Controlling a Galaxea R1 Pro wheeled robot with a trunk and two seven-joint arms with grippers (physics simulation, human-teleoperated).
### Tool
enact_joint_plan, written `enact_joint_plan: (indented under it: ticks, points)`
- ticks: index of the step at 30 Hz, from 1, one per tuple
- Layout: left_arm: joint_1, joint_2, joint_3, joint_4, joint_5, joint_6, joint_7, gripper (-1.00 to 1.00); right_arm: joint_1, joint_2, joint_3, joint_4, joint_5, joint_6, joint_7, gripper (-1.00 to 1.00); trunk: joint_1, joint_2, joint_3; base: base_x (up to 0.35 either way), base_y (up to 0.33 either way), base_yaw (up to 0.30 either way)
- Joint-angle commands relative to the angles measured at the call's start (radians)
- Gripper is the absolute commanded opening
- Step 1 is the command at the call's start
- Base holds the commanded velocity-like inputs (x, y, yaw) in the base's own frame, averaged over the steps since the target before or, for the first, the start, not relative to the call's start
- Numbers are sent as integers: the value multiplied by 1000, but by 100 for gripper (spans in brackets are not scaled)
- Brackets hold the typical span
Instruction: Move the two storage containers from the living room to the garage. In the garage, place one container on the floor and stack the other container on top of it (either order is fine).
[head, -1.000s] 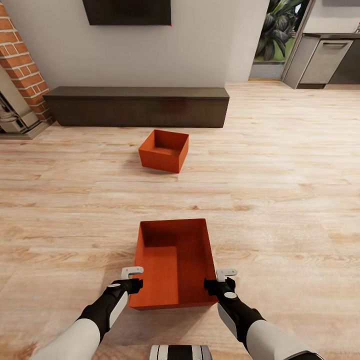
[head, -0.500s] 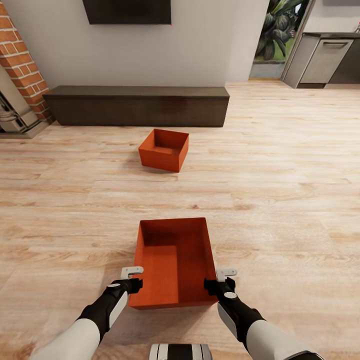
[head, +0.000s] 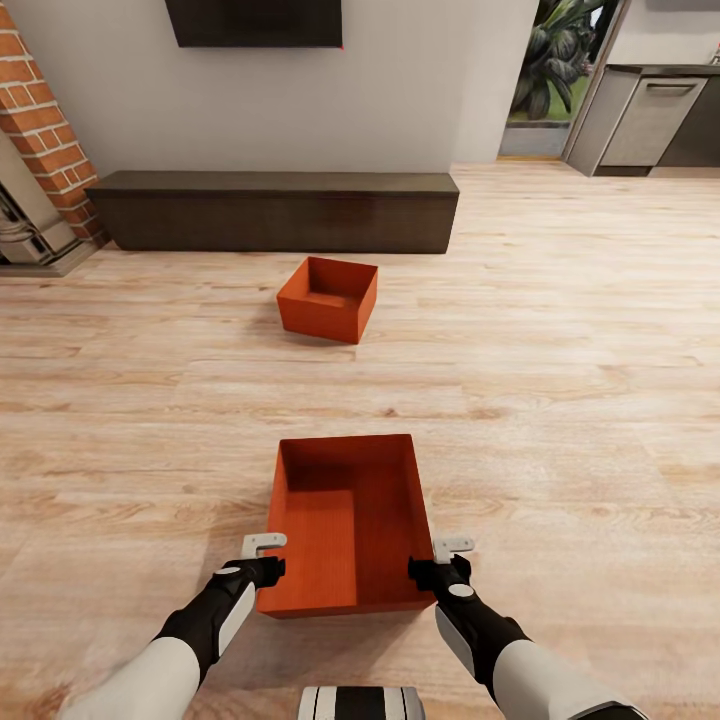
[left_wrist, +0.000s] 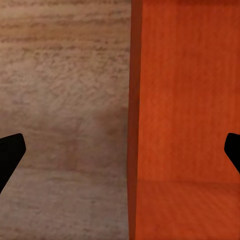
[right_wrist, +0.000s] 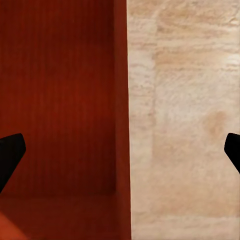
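Observation:
Two orange-red storage containers stand on the light wood plank floor of the living room. The near container (head: 348, 520) lies just ahead of my arms; the far one (head: 328, 298) sits in front of the dark bench. My left gripper (head: 266, 558) is open and straddles the near container's left wall (left_wrist: 134, 125), one finger outside and one inside. My right gripper (head: 441, 560) is open and straddles the right wall (right_wrist: 121, 100) in the same way. In both wrist views the dark fingertips (left_wrist: 10, 155) (right_wrist: 10, 155) stand wide apart, clear of the wall.
A long dark low bench (head: 275, 210) runs along the white wall under a black TV (head: 255, 22). A red brick fireplace (head: 40, 130) stands at the far left. At the far right a doorway shows green plants outside, beside grey kitchen cabinets (head: 645, 120). Wood floor (head: 560, 380) spreads to the right.
The whole picture has shifted very slightly, so the camera moved a little. Both grippers keep their places astride the near container's walls.

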Motion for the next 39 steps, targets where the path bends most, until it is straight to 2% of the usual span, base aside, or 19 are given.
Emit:
enact_joint_plan:
  ticks: [1,39]
  points:
    - [0,0,-1,-2,6,5,4,100,-1,-1,8,1,-9,-4,-5,100,0,0,-1,0,0,0]
    - [0,-5,-3,3,6,5,4,100,-1,-1,8,1,-9,-5,-5,100,0,0,-1,15,0,0]
